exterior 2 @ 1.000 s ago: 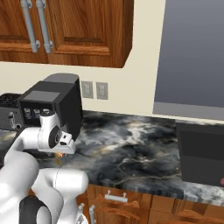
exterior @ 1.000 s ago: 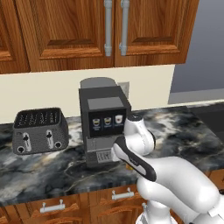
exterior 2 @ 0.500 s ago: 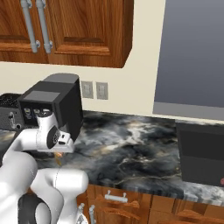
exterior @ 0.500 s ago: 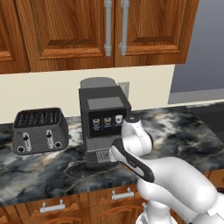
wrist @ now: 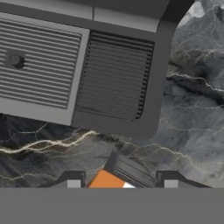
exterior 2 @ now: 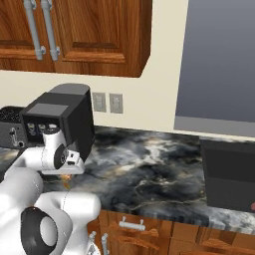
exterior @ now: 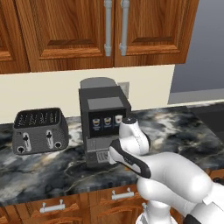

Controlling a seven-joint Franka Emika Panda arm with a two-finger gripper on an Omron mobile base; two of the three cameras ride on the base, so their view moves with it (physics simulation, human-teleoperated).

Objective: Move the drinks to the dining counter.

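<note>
Hand view: one orange carton (wrist: 106, 180) sits between the two finger tips (wrist: 75, 181), the gripper (wrist: 119, 183) still open around it, low over the marbled counter (wrist: 192, 109) just beside the coffee machine's (exterior: 104, 122) drip tray. One toaster (exterior: 39, 130) stands left of the machine, apart from it. Right of the machine the stone lies open up to a dark box (exterior 2: 230, 173).
</note>
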